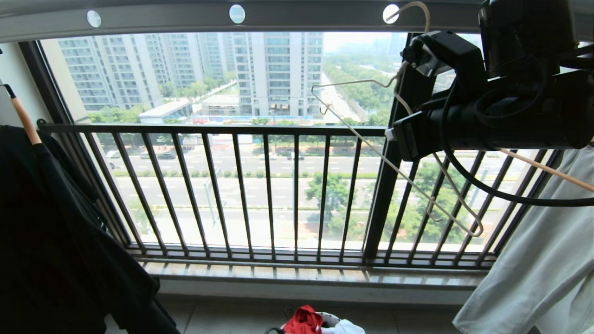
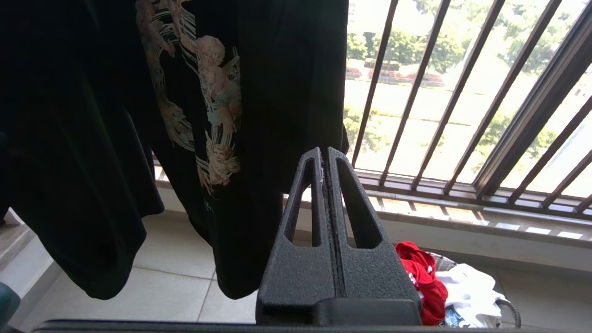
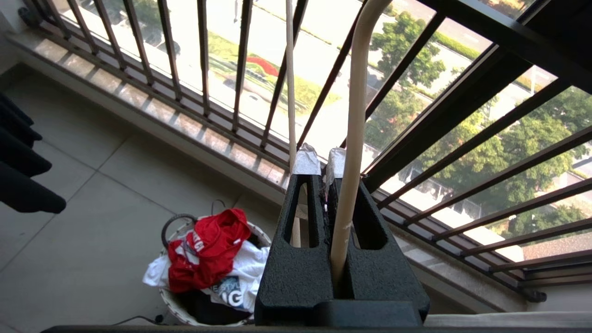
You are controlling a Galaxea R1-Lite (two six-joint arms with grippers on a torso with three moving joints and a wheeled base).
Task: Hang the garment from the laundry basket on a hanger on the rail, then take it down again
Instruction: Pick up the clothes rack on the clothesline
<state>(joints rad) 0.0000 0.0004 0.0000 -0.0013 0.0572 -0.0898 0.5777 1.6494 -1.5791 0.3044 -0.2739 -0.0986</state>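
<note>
**Right tool clamped on the empty hanger; T-shirt waits in the basket**

The right tool (image 3: 323,162) is raised near the rail (image 1: 287,16) and closed on the cream-white hanger (image 1: 394,169), gripping the thin wire close to where the hook rises. The grip there makes sense: it gives control of the hook, whose curved top sits at one of the rail's round holes. Whether the hook bears on the rail or only hangs beside it I cannot tell. The hanger tilts steeply, one shoulder up by the tool and the other dropping toward the black window railing (image 1: 209,130), which suggests the tool carries its weight. It is bare, with no cloth on it.

The left tool (image 2: 327,162) is closed on nothing and sits low beside the black printed T-shirt (image 2: 208,101), which hangs from a tan wooden hanger (image 1: 25,120) at the left. It looks parked.

The laundry basket (image 3: 173,305) stands on the tiled floor below the window. In it the garment (image 3: 208,245), the red T-shirt, lies crumpled on top, spilling over the narrow rim, with white cloth bearing dark lettering around and under it. A pale grey-white garment (image 1: 543,260) hangs at the right.

By my reading the hanging is not yet begun: the hanger is in hand first, so the shirt can be dressed onto it.
</note>
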